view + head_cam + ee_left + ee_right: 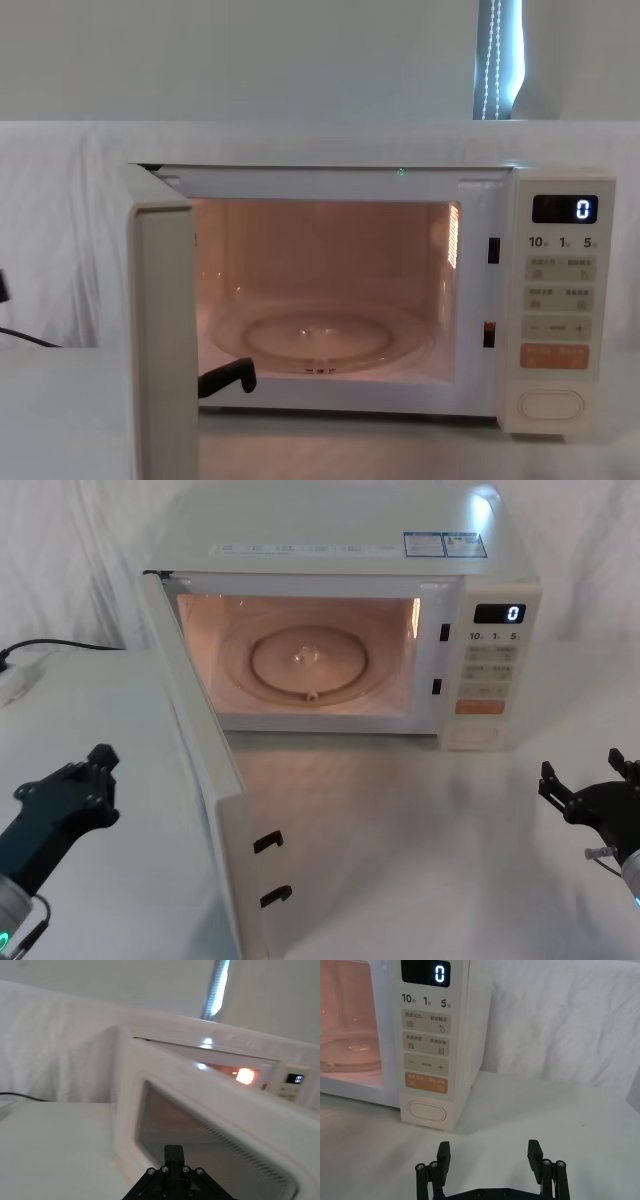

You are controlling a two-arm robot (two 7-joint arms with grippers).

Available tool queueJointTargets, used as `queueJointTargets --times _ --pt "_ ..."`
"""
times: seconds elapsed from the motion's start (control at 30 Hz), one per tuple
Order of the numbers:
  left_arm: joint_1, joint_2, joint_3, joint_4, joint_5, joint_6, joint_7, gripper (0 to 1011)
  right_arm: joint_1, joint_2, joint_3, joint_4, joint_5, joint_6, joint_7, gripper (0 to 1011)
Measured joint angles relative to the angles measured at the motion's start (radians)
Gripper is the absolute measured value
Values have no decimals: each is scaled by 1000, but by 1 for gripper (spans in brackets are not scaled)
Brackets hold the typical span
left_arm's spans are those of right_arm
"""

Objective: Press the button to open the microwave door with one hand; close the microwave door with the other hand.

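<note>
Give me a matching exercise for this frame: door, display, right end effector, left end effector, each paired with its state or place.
Things:
1. door
2. display
3. right end effector
4. left end effector

States or places:
A. shows a white 0
B. open, facing the control panel, apart from it
C. swung wide open
D. on the door's outer side, not touching it

Pairs: 1-C, 2-A, 3-B, 4-D

i see the microwave (340, 630) at the back of the table (400, 820), its door (215, 790) swung out forward on the left. the button (550, 404) is low on the panel at the right. my left gripper (95, 770) is left of the door, my right gripper (590, 780) before the panel, apart.
</note>
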Motion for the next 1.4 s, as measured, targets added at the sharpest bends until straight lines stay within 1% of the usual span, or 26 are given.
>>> queueJointTargets --times 0.2,0.3,0.37,0.47,0.5,0.6,0.83,0.93,1.13,1.17,1.27,1.3,1.4 --pt "-32 33 31 -19 -44 52 -27 0 0 0 0 0 0 0 0 1002" --pt "-42 41 45 -22 -55 64 -32 0 0 0 0 0 0 0 0 1002" --pt "-55 50 64 -26 -66 73 -36 0 0 0 0 0 0 0 0 1002" --pt "-66 58 81 -28 -73 77 -39 0 0 0 0 0 0 0 0 1002" --pt "-66 58 81 -28 -73 77 -39 0 0 0 0 0 0 0 0 1002" --pt "-81 66 101 -28 -79 77 -39 0 0 0 0 0 0 0 0 1002" --pt "-105 70 134 -20 -82 73 -32 0 0 0 0 0 0 0 0 1002" --pt "-133 67 168 2 -81 64 -20 0 0 0 0 0 0 0 0 1002" --pt "-180 54 216 48 -78 55 -6 0 0 0 0 0 0 0 0 1002" --pt "-196 51 231 62 -72 50 -1 0 0 0 0 0 0 0 0 1002" --pt "-221 46 255 86 -57 39 8 0 0 0 0 0 0 0 0 1002" --pt "-237 43 269 99 -48 31 14 0 0 0 0 0 0 0 0 1002" --pt "-264 38 290 122 -37 21 22 0 0 0 0 0 0 0 0 1002"
